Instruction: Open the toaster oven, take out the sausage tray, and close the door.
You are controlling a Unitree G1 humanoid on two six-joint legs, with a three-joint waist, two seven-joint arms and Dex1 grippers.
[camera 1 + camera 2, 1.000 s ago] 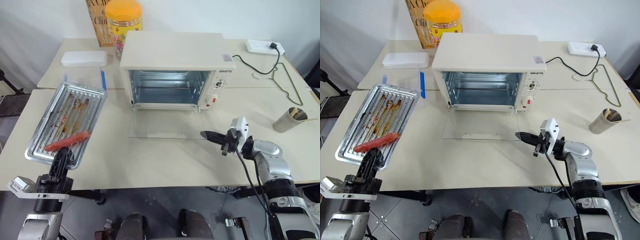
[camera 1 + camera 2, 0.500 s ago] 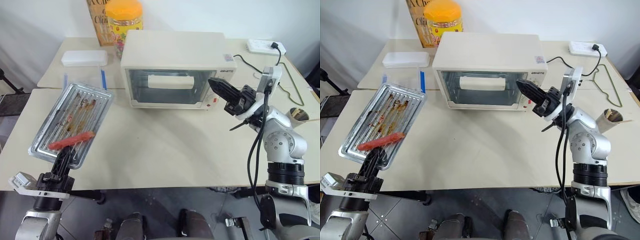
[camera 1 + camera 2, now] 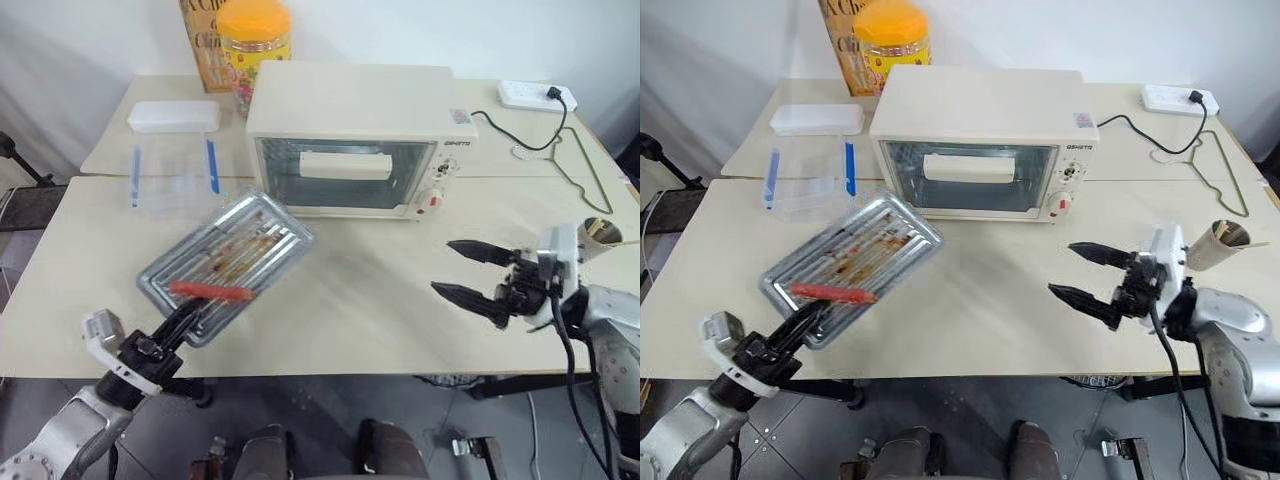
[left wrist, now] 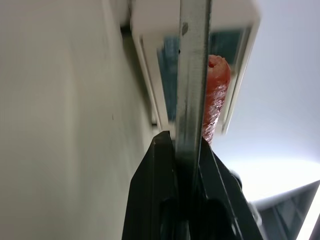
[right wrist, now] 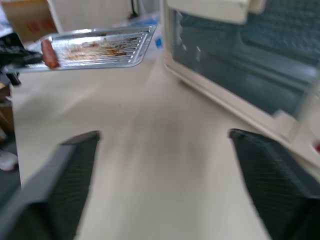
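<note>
The door (image 3: 337,177) of the toaster oven (image 3: 352,137) now stands shut at upper centre. The right gripper (image 3: 478,273) has drawn back lower right, spread. The left gripper (image 3: 175,322) pinches the sausage tray (image 3: 228,263) lower left; only setting down likely remains.

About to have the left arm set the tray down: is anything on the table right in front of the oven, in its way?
Nothing visible. The left gripper holds the sausage tray by its near edge, left of the toaster oven, whose door is closed. The table in front is bare; the open right gripper hovers further right.
</note>
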